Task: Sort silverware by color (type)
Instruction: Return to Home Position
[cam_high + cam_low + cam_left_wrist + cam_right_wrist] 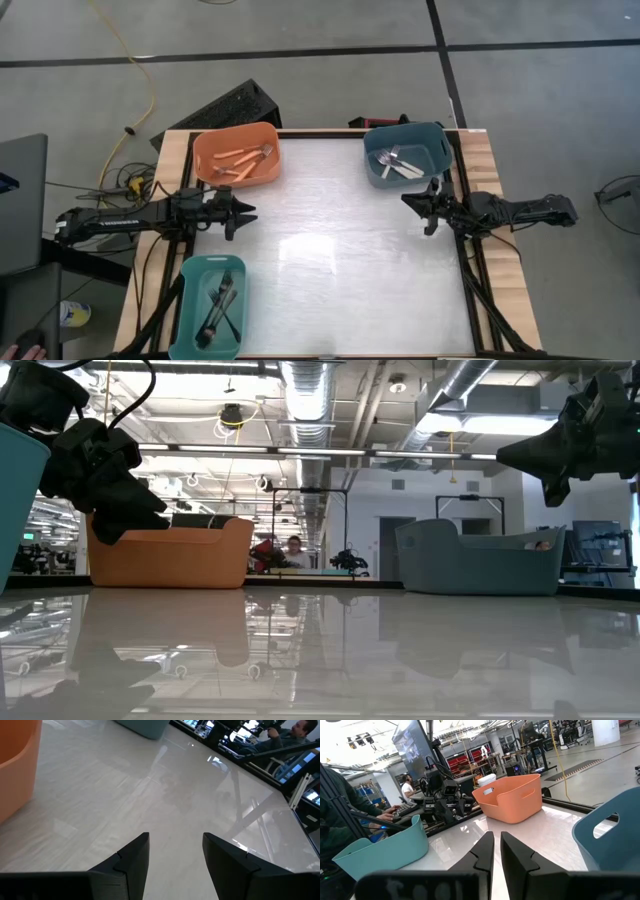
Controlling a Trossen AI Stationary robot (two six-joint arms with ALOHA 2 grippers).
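Observation:
The silverware lies sorted in three bins. Orange-handled forks (245, 158) lie in the orange bin (235, 155) at the far left. Silver forks (395, 163) lie in the blue-grey bin (405, 153) at the far right. Black forks (220, 305) lie in the teal bin (210, 305) at the near left. My left gripper (250, 210) (175, 837) hovers open above bare table, between the orange and teal bins. My right gripper (405, 198) (497, 836) hovers shut just near of the blue-grey bin, holding nothing.
The glossy white table top (340, 250) lies bare between the bins. Wooden side rails (490, 170) border it. The orange bin (512, 795) and the teal bin (385, 850) show across the table. People sit in the room beyond (295, 552), and a dark sleeve (335, 805) is close by.

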